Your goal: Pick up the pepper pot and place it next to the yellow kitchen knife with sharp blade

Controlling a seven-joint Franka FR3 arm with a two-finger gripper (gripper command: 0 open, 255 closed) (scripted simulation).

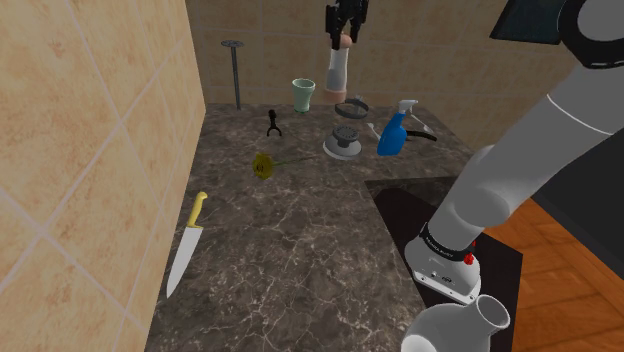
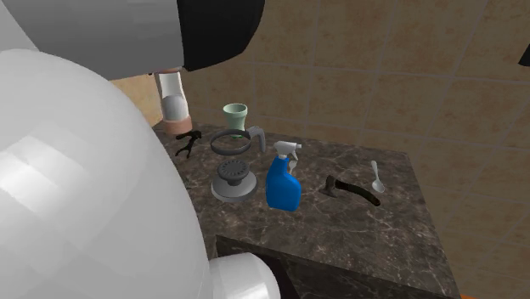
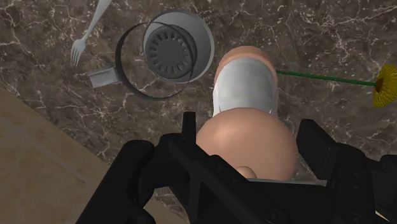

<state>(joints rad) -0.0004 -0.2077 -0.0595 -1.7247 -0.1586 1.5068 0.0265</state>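
The pepper pot [image 1: 338,68] is a white and tan mill hanging upright, high above the back of the dark marble counter [image 1: 300,250]. My gripper [image 1: 345,30] is shut on its tan top. In the wrist view the fingers [image 3: 146,172] clasp the pot's rounded head [image 3: 245,137] from both sides, with the gripper [image 3: 248,167] right over it. The pepper pot [image 2: 174,98] also shows at the second exterior view's left, behind my arm. The yellow-handled knife [image 1: 185,245] lies by the tiled wall near the counter's front, far from the pot.
Below the pot lie a grey strainer [image 1: 342,145], a black ring [image 1: 352,105] and a fork [image 3: 86,35]. A blue spray bottle [image 1: 393,133], green cup [image 1: 303,95], yellow flower [image 1: 263,165], small black tool [image 1: 273,123] and a spoon [image 2: 377,177] stand about. A dark recess [image 1: 400,210] cuts the counter's right.
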